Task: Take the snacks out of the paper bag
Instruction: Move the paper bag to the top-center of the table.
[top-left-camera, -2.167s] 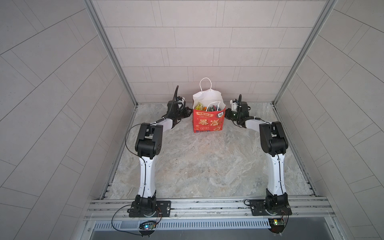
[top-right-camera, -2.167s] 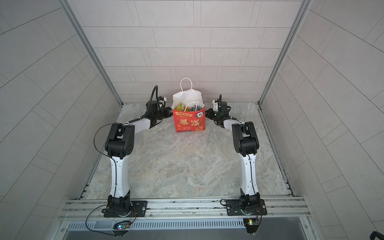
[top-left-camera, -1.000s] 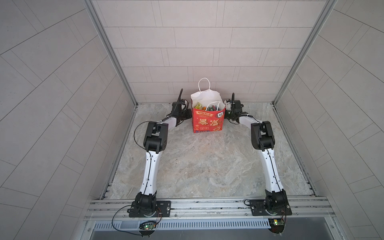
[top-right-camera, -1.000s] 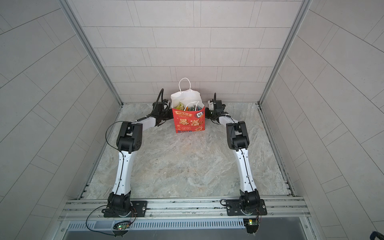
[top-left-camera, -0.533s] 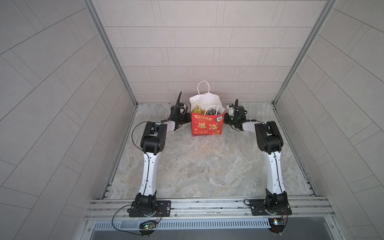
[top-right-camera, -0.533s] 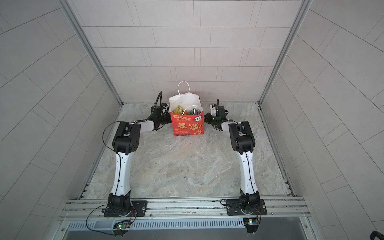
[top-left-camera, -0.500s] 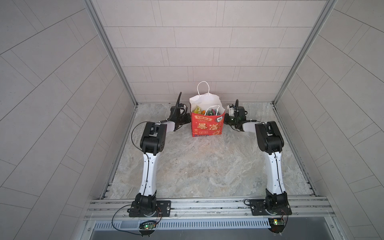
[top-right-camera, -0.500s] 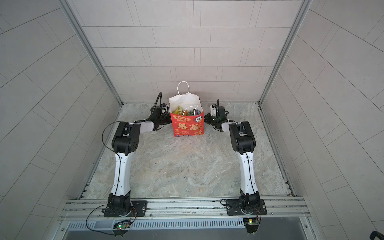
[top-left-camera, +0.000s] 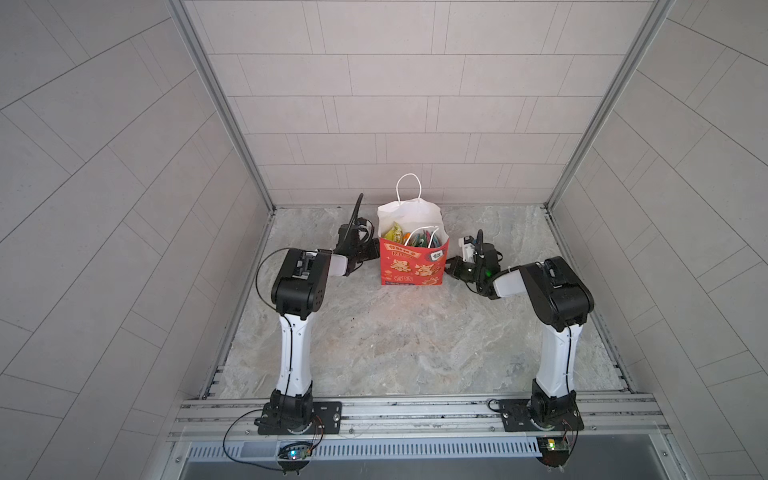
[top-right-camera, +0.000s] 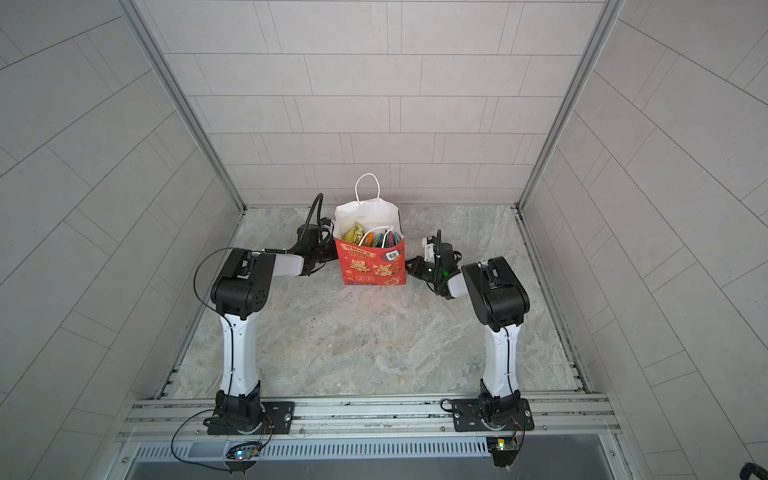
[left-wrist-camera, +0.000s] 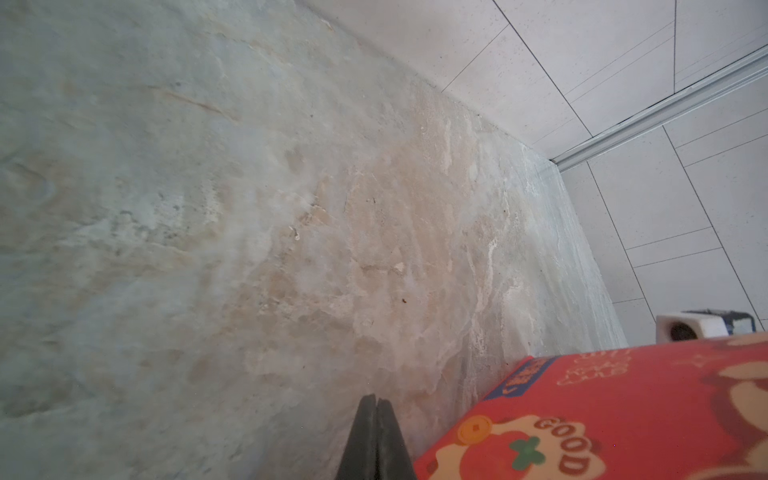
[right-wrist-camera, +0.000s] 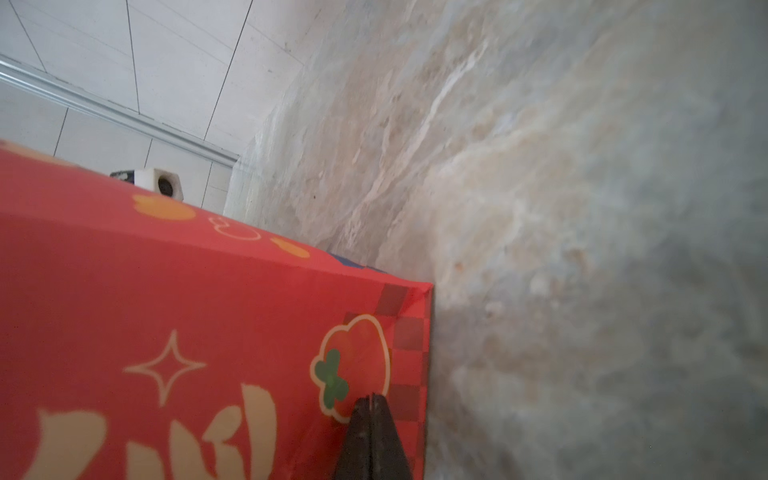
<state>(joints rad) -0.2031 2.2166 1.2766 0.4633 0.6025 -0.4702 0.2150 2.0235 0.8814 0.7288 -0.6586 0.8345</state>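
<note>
- Change against the views two seconds back: the paper bag (top-left-camera: 412, 266) now stands further from the back wall (top-left-camera: 415, 124) and nearer the middle of the counter (top-left-camera: 395, 345). It is upright, with its mouth open.
- Both arms have folded back toward their bases along with the bag, one on each side of it.
- Left gripper (left-wrist-camera: 376, 402): jaws pressed together with nothing between them. The tips sit just beside the bag's lower red side in the left wrist view. Contact cannot be confirmed there.
- Right gripper (right-wrist-camera: 371, 398): jaws pressed together and empty. The tips lie against the bag's red side, near its front corner.
- Reading: the bag appears to have been slid forward between the two closed grippers. This looks like a repositioning step that brings the mouth within easier reach. Extraction has not begun.
- Snacks (top-left-camera: 409, 238): all inside the bag, showing in its mouth in both top views. None lies on the counter.
- Counts:
  - Paper bag: one.
  - Cord handles (top-left-camera: 408, 188): two, one standing above the rear rim and one flopped into the mouth over the packets.
  - Snacks on the counter: zero.
  - Packets visible in the mouth: one yellow-green on the left arm's side, plus overlapping orange, pink and teal edges. The exact number cannot be told.
</note>
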